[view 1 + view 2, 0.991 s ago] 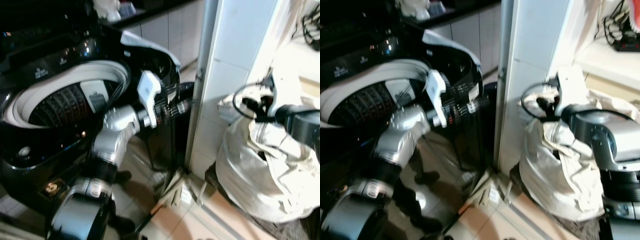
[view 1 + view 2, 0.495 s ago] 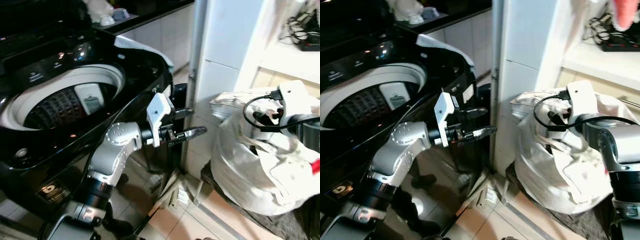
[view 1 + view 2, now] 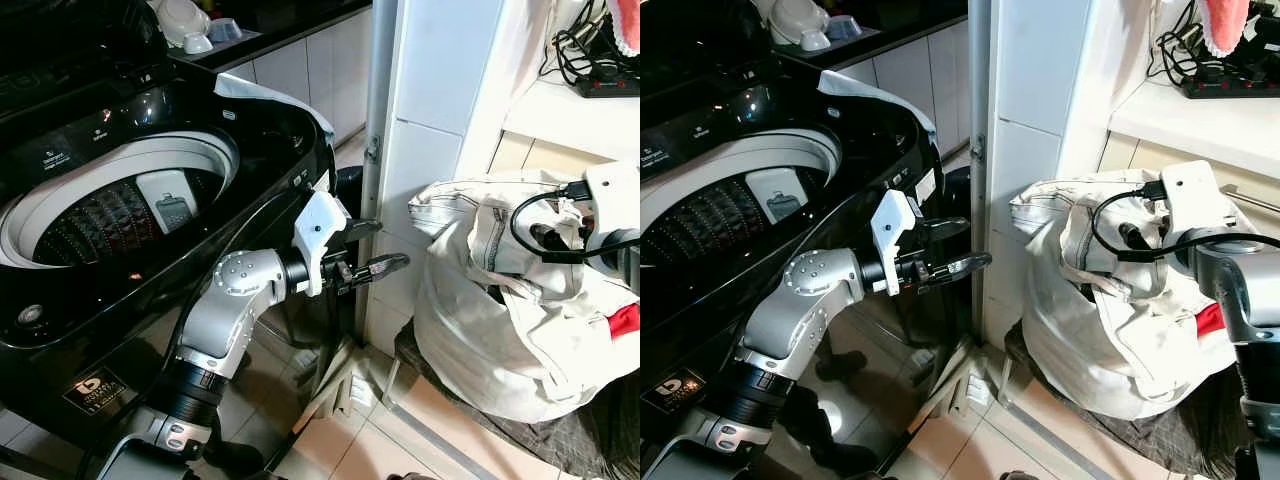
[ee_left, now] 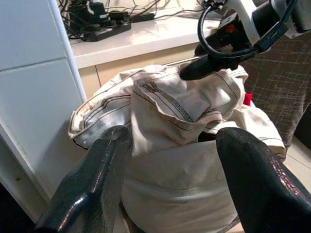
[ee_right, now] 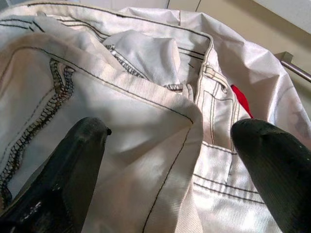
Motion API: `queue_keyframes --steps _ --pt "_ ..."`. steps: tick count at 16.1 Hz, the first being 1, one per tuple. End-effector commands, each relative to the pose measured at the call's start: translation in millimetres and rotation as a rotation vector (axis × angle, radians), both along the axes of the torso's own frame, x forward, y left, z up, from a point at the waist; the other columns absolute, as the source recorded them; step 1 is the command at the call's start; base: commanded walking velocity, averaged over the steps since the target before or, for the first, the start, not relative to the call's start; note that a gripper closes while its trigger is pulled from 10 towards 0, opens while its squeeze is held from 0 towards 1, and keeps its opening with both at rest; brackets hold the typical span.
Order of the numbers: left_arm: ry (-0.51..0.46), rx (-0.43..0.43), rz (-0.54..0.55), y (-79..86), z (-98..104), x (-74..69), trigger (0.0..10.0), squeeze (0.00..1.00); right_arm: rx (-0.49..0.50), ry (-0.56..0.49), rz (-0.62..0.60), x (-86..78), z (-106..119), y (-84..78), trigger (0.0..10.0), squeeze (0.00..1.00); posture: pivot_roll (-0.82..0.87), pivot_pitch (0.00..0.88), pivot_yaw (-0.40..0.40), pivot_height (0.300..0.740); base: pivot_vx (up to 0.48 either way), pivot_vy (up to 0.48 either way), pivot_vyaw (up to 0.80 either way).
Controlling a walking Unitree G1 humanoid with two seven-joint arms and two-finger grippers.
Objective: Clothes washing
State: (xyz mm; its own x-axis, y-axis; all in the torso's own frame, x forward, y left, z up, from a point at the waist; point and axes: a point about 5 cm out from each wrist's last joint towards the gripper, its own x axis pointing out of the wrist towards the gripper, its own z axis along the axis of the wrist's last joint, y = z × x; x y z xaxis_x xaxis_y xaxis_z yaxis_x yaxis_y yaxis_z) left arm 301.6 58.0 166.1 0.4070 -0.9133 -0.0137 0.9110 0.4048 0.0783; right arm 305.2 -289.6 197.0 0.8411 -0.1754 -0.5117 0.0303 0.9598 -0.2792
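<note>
Left claw (image 3: pixel 372 250), fingers apart and empty, hangs in open floor space between the washing machine (image 3: pixel 150 180) edge and the white laundry bag (image 3: pixel 500 320). Right claw (image 4: pixel 194 68), fingers apart, sits at the bag's open mouth over pale denim (image 5: pixel 146 111); the bag's contents are mostly hidden by folds.

1. I've got the washing machine (image 3: pixel 150 130) on the robot's left, lid up, drum (image 3: pixel 110 215) open w/ pale rim.
2. Left arm is stretched fwd past the washer's front corner; left gripper (image 3: pixel 375 250) hangs in the air, fingers apart, nothing btwn them, pointing twd the white laundry bag (image 3: pixel 500 310).
3. Bag sits on a dark cloth-covered seat by the white tiled wall (image 3: pixel 440 120), top open and crumpled, bit of red cloth (image 3: pixel 625 320) at its right side.
4. Right arm's wrist housing (image 3: pixel 610 195) w/ black cable is over the bag's top; can't see its fingers.
5. Tangle of cables (image 3: pixel 590 50) on the shelf, upper right.
</note>
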Motion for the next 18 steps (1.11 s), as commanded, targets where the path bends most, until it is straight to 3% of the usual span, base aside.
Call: queue_keyframes --steps 1,7,8,9,18 --pt "-0.009 0.022 0.011 2.1 -0.2 -1.1 10.0 0.00 0.022 -0.005 -0.010 -0.5 3.0 -4.6 10.0 0.03 -0.13 0.000 0.076 0.740 0.000 0.000 0.00" --pt "-0.005 0.022 -0.044 0.3 1.4 -6.8 10.0 0.00 0.192 0.045 -0.052 -3.4 -17.9 -3.7 10.0 0.00 -0.13 0.000 0.074 0.740 0.000 0.000 0.00" --pt "-0.003 0.021 -0.053 0.0 1.8 -8.0 10.0 0.00 0.214 0.049 -0.061 -4.0 -20.5 -4.7 7.0 0.00 -0.13 0.000 0.074 0.740 0.000 0.000 0.00" --pt "-0.003 0.024 -0.054 0.1 1.7 -8.2 10.0 0.00 0.230 0.054 -0.063 -5.5 -23.5 -5.0 0.0 0.00 -0.13 0.000 0.074 0.740 0.000 0.000 0.00" --pt "0.003 0.037 -0.060 0.9 1.6 -8.1 10.0 0.00 0.332 0.058 -0.062 -7.9 -30.8 -1.0 0.0 0.00 -0.13 0.000 0.076 0.740 0.000 0.000 0.00"
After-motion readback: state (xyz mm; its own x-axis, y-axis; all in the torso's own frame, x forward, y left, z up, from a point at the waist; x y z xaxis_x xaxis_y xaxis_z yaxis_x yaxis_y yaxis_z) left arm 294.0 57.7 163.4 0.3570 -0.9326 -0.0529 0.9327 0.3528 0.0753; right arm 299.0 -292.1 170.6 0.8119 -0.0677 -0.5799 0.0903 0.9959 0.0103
